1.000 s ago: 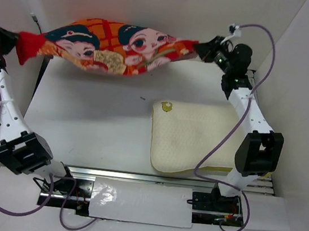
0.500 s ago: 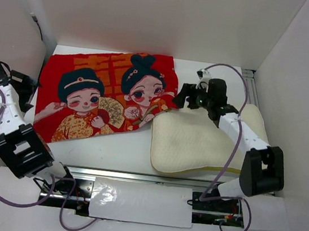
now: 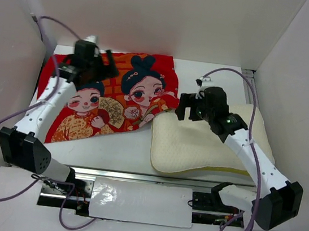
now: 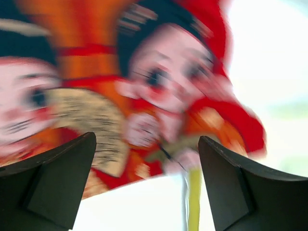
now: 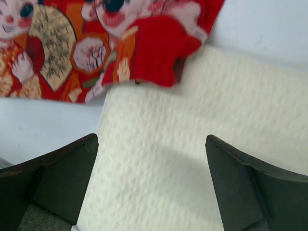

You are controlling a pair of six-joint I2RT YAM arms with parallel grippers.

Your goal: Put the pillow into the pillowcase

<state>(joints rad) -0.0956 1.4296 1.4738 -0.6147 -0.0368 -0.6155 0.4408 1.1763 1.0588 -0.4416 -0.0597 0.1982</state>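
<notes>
The red pillowcase (image 3: 117,96) with its two cartoon figures lies spread flat on the left half of the table. Its right corner overlaps the top left corner of the cream pillow (image 3: 207,145), which lies flat at the right. My left gripper (image 3: 110,67) hovers open over the pillowcase's far part. In the left wrist view the pillowcase (image 4: 159,82) is blurred, and nothing sits between the fingers (image 4: 57,178). My right gripper (image 3: 185,105) is open above the pillow's top left corner. In the right wrist view the dimpled pillow (image 5: 159,159) fills the gap, with the pillowcase (image 5: 144,48) just beyond.
White walls close the table in at the left, back and right. A metal rail (image 3: 146,178) runs along the near edge, with a white sheet (image 3: 140,202) in front of it. Purple cables loop off both arms.
A second ago both grippers held the pillowcase stretched in the air. Both have opened, and it has dropped flat onto the table. The left arm swung in over it; the right came down over the pillow.
</notes>
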